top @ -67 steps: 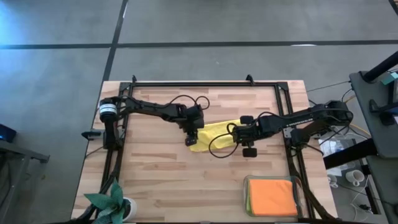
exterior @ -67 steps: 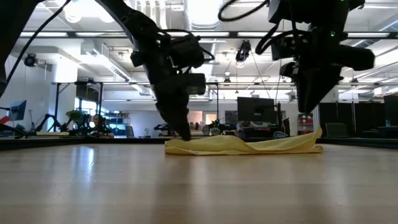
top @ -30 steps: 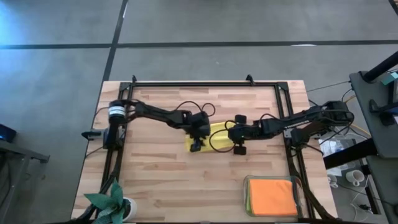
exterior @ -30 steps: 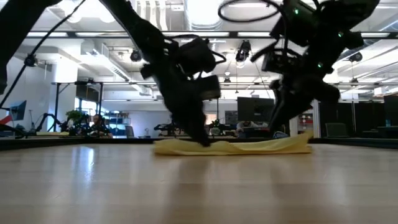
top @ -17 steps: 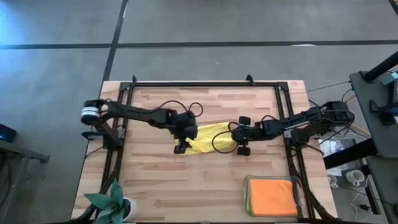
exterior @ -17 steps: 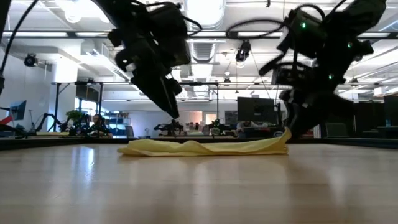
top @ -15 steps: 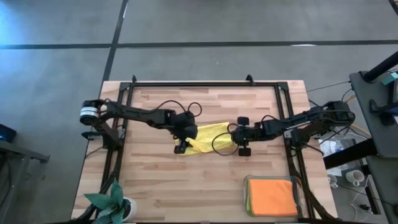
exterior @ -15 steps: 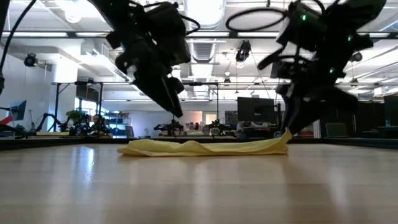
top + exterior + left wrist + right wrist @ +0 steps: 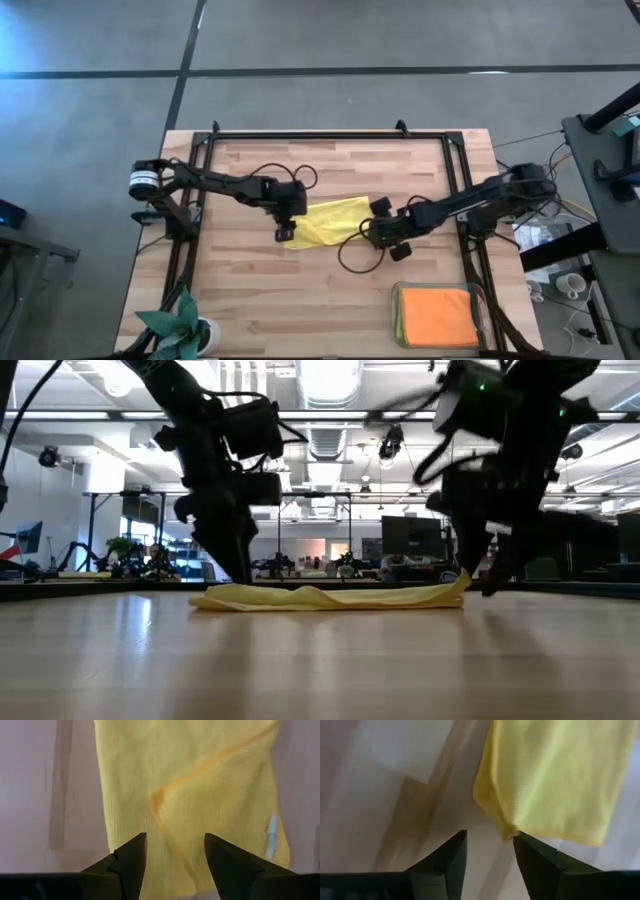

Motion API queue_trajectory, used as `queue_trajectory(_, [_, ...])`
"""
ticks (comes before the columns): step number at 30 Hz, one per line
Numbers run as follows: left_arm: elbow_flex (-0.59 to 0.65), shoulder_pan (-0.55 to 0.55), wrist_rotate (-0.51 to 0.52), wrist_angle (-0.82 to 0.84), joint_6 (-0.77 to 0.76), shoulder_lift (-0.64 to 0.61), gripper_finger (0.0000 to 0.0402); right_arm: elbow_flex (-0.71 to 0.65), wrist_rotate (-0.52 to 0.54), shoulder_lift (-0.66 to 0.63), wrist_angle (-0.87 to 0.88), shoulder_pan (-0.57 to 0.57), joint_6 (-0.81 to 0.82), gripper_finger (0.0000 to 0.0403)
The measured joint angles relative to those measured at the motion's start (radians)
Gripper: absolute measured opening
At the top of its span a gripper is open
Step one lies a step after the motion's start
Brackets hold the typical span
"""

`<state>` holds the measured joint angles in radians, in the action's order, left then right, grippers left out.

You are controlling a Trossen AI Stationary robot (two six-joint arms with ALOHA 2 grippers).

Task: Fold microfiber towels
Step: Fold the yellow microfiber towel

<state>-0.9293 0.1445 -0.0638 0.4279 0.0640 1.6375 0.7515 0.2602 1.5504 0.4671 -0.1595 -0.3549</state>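
Observation:
A yellow microfiber towel [image 9: 328,220] lies rumpled and flat on the wooden table's middle, with a crease running across it [image 9: 200,795]. My left gripper [image 9: 284,232] stands open over the towel's left end, its fingers [image 9: 131,851] pointing steeply down. My right gripper [image 9: 376,235] stands open just off the towel's right end. That end's corner [image 9: 508,833] lies close by one fingertip. An orange towel [image 9: 437,315] rests folded in a clear tray [image 9: 480,298] at the near right.
A small green plant [image 9: 175,325] stands at the table's near left corner. A black frame [image 9: 330,133] runs along the far edge and both sides. Loose black cables [image 9: 350,262] loop beside the right gripper. Bare wood lies toward the near edge.
My left gripper has gone toward the table's left edge, and the yellow towel has slid left and stretched out longer with it. My right gripper has rolled about, opened and come down beside the towel's right corner. That corner still stands slightly raised.

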Motion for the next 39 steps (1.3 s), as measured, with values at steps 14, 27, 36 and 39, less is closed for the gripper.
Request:
queue_trajectory(14, [0.004,0.022,-0.169,-0.059,-0.281,0.034,0.0183,0.098,0.002,0.085,0.019,0.001,0.05,0.0089])
queue_trajectory(27, [-0.009,0.006,-0.114,-0.098,-0.162,0.06,0.0009,0.134,0.002,0.082,0.086,0.001,0.093,0.001])
queue_trajectory(36, [-0.006,0.006,-0.106,-0.112,-0.131,-0.043,0.0,0.158,0.003,0.079,0.153,0.001,0.094,0.0009])
queue_trajectory(39, [0.001,0.006,-0.087,-0.144,-0.128,-0.029,0.0004,0.159,0.003,0.078,0.152,0.001,0.094,0.0009])
